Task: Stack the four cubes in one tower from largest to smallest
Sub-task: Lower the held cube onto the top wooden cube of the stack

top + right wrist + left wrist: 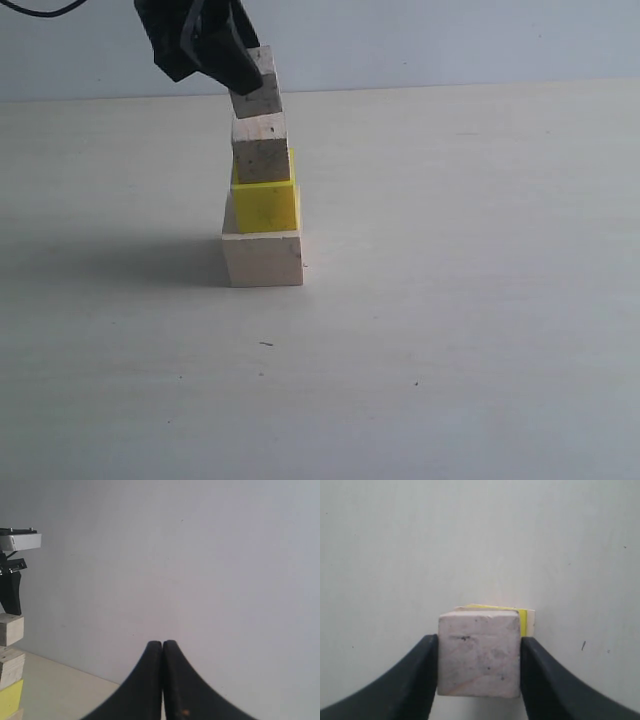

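Note:
The large pale cube [263,258] sits on the table with the yellow cube [265,203] on it and one small speckled cube [261,147] on the yellow one. My left gripper [245,72] is shut on the second small cube [258,85], holding it tilted just above the stacked small cube. In the left wrist view this held cube [479,654] fills the space between the black fingers [415,680], with yellow cube edges [522,619] peeking out beyond it. The right wrist view shows my right gripper [163,645] shut on nothing, raised, with the tower [10,680] at the frame edge.
The pale tabletop [450,300] spreads wide around the tower, with a grey wall [450,40] behind it. The right arm is out of the exterior view.

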Controlling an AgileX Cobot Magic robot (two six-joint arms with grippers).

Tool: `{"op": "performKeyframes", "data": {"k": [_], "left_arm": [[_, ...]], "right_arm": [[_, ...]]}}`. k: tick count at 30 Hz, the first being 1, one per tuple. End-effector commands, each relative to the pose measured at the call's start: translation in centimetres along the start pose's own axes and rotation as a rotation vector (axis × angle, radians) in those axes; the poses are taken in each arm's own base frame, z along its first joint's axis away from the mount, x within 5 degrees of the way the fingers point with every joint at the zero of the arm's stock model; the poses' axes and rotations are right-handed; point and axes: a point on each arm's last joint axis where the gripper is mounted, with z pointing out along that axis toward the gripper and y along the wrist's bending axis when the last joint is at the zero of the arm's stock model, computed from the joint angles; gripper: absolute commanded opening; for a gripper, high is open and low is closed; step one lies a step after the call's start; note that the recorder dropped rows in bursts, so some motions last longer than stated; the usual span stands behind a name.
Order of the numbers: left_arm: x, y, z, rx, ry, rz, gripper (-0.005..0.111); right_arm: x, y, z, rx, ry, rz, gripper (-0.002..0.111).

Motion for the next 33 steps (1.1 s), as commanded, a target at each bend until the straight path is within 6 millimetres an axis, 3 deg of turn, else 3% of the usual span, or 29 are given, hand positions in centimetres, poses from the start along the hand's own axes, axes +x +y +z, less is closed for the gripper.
{"op": "performKeyframes", "data": {"k": [1, 9, 33], "left_arm": [[-0.2, 0.4, 0.0, -0.016, -0.027, 0.012, 0.0], [0.2, 0.9, 1.5, -0.004, -0.012, 0.006, 0.0], [0.5, 0.7, 1.3, 0.006, 0.024, 0.0, 0.0]], "right_arm": [[0.1, 0.0, 0.0, -0.001, -0.002, 0.003, 0.0], [0.1, 0.0, 0.0, -0.001, -0.002, 0.003, 0.0], [0.1, 0.0, 0.0, -0.001, -0.002, 0.003, 0.0]]}}
